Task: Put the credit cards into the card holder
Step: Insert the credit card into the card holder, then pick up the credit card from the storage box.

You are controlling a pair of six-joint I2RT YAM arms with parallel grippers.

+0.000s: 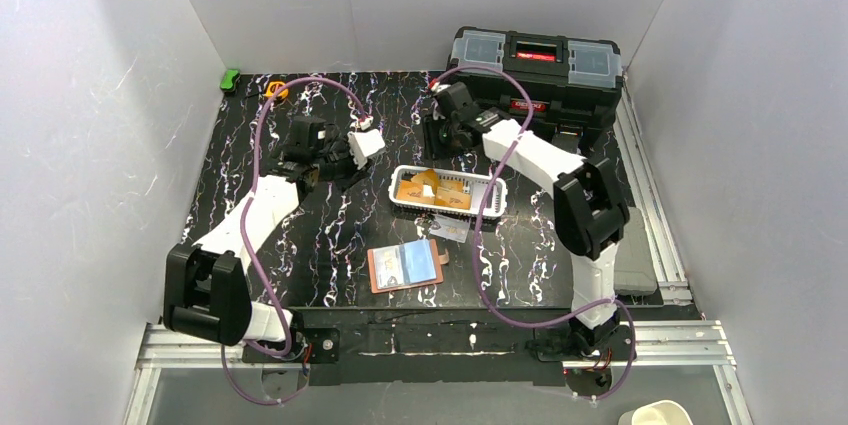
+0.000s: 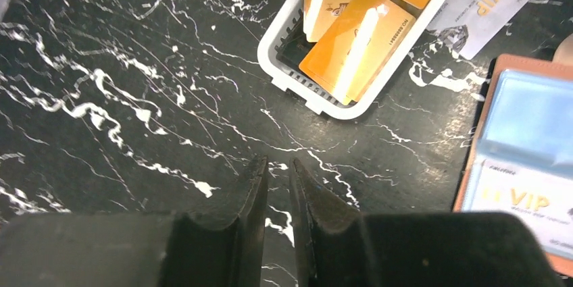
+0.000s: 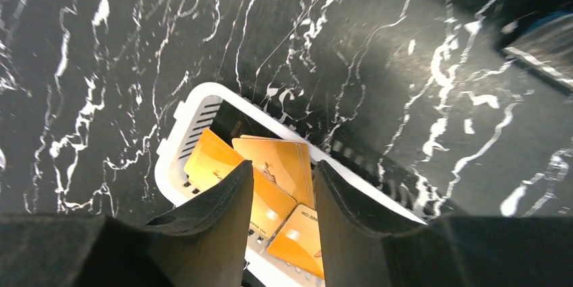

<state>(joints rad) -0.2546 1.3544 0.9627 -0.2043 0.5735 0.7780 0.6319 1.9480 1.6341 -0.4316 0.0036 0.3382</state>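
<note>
The card holder [image 1: 405, 266] lies open near the table's front, with light blue pockets; a silver card in one reads VIP [image 2: 520, 199]. A grey VIP card [image 1: 450, 228] [image 2: 486, 0] rests flat on the table between the holder and a white slotted basket [image 1: 486, 183] [image 2: 284, 77] [image 3: 176, 138]. Several orange credit cards [image 1: 447, 190] [image 2: 355, 37] [image 3: 209, 159] lie in the basket. My left gripper [image 1: 345, 160] [image 2: 278, 163] hangs over bare table left of the basket, its jaws a narrow crack apart and empty. My right gripper [image 1: 440, 133] [image 3: 282, 165] hovers open above the basket's orange cards, holding nothing.
A black toolbox [image 1: 535, 70] stands at the back right, just behind the right arm. A green object [image 1: 231, 78] and a small orange one [image 1: 275, 90] lie at the back left corner. White walls enclose the table on three sides.
</note>
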